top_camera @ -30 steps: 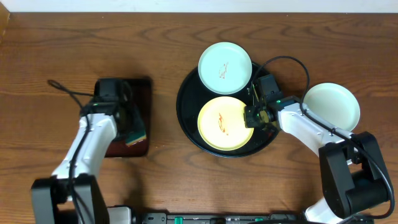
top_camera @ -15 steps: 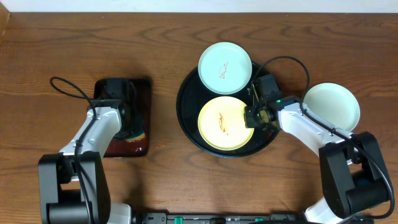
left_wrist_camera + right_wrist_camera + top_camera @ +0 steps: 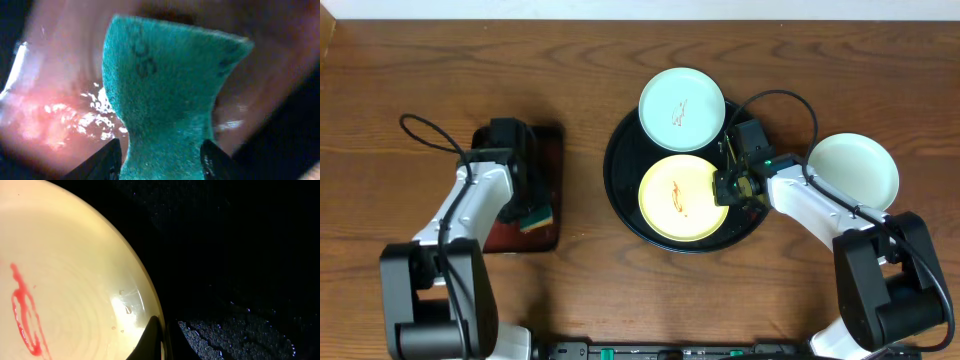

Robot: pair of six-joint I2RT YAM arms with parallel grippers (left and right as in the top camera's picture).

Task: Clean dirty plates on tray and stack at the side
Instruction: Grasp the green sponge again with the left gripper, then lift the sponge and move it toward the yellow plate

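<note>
Over brown tabletop, left end effector pinches green sponge; right end effector clamps rim of yellow plate.

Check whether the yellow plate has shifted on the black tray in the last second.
No. The yellow plate lies in the same spot on the black tray, next to the blue plate, with the right end effector at its rim.

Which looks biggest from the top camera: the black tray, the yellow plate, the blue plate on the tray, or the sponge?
1. black tray, clearly the largest.
2. yellow plate and blue plate: they look about the same, so no ranking.
3. sponge, the smallest, and partly hidden.
</note>
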